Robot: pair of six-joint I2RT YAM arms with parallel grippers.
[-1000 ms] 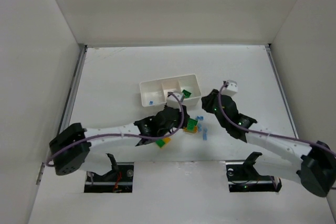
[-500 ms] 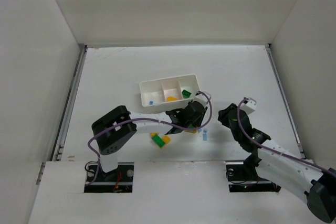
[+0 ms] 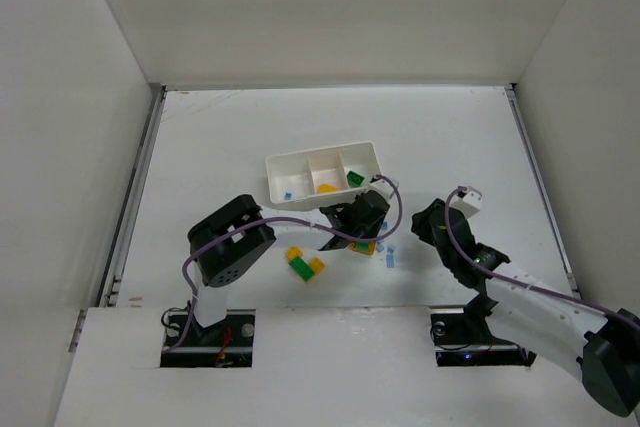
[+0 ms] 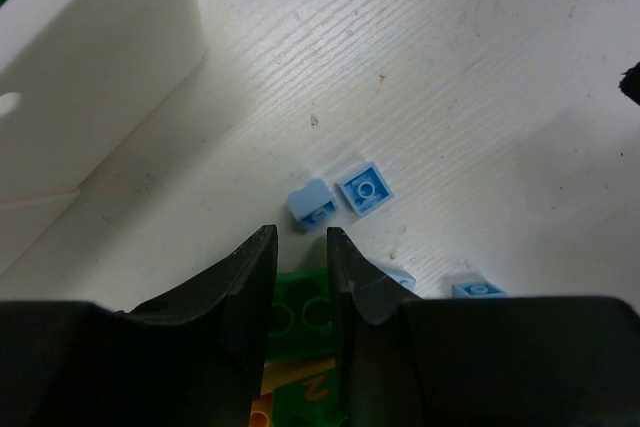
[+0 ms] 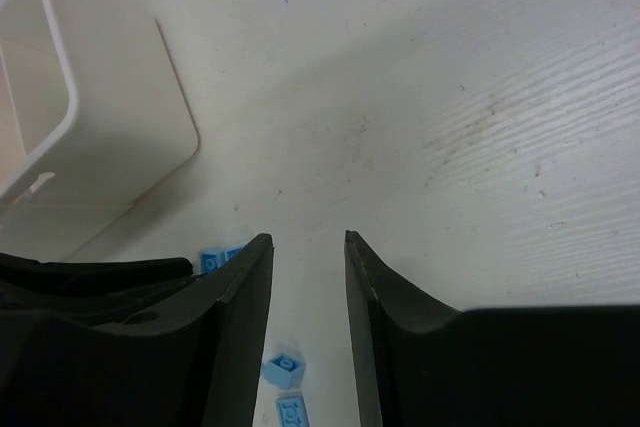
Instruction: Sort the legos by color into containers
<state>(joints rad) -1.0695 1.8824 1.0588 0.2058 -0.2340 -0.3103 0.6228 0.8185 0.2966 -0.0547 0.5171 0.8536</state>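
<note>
Left wrist: square, studded blue bricks (image 4: 365,190) on grainy table (image 4: 480,67).

Left gripper (image 4: 300,237) straddles a green brick (image 4: 300,314), its fingers (image 4: 240,292) covering the brick's sides, so whether it is gripped cannot be told. Just below, a yellow-orange brick (image 4: 288,384) is cut off by the bottom edge, and a pale blue brick (image 4: 478,290) shows only half from behind the gripper's body. The tray (image 4: 100,67) runs off both wrist views. From above, the pieces (image 3: 327,188) in it are too small to tell beyond colour.
</note>
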